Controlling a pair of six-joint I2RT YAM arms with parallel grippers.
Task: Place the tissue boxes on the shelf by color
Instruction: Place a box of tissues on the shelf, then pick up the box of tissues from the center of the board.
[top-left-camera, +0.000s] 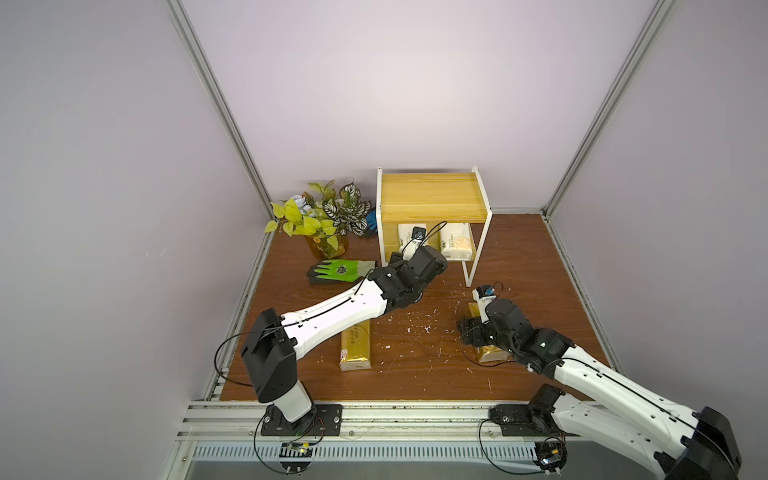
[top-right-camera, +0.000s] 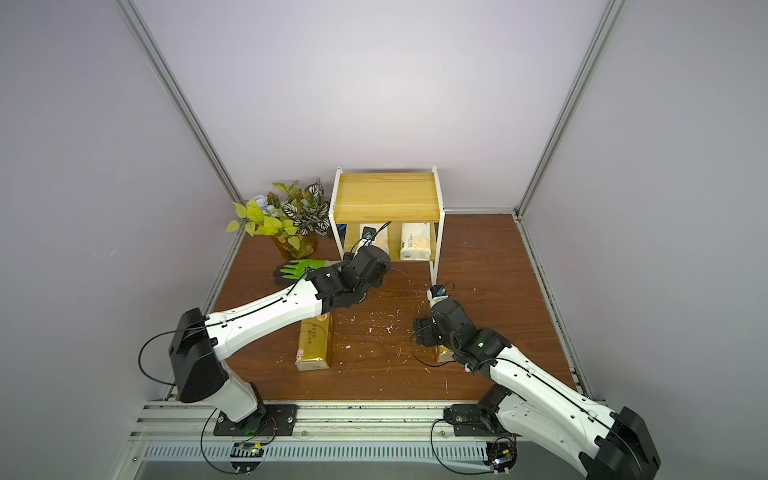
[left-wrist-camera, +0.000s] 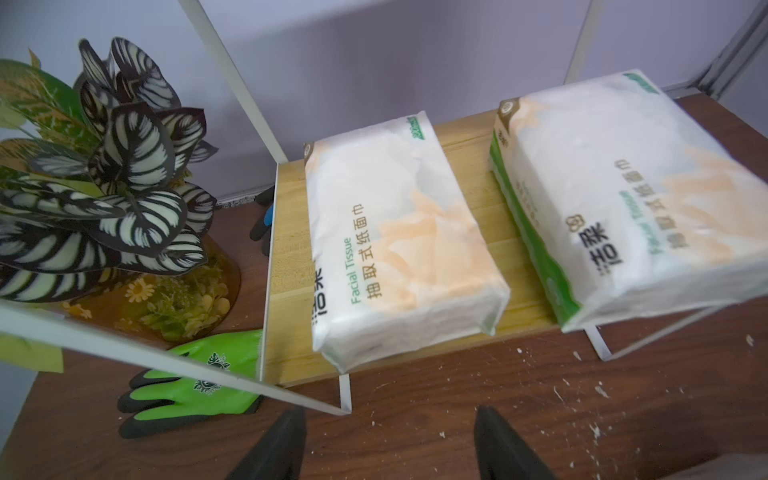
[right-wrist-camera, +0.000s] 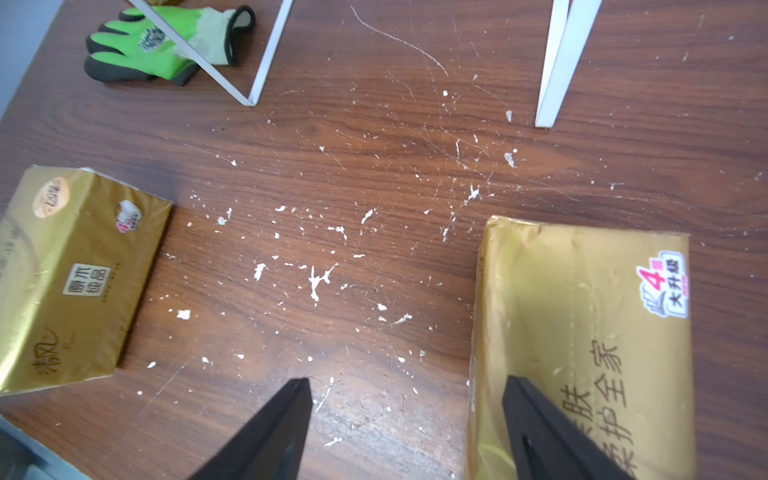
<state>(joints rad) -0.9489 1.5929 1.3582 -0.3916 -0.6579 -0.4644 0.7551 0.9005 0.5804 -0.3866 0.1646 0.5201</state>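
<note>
Both white packs (left-wrist-camera: 399, 245) sit side by side on the lower board of the shelf (top-left-camera: 432, 197), and the left jaws hang just in front of them, spread apart with nothing between. That colour looks settled.

The work is on the other side. A gold pack (top-left-camera: 355, 347) lies on the table (right-wrist-camera: 374, 166), partly under the left arm. Well apart from it, the other gold pack (right-wrist-camera: 582, 332) lies beneath the right jaws, which are parted and empty. One fingertip (right-wrist-camera: 557, 440) is above the pack's top, its mate above bare wood beside it.

So the line-up is off to one side, I'd say. Slide across until the pack's narrow width sits squarely between the jaws, then drop low on its sides and close gently. That soft, shiny wrap will likely buckle or slip if pinched at an edge. Take it near the middle of its length so it won't droop.

The top board is bare, a fair home for gold. Lift well clear of the white frame, and let the left arm back off from the shelf front beforehand.
</note>
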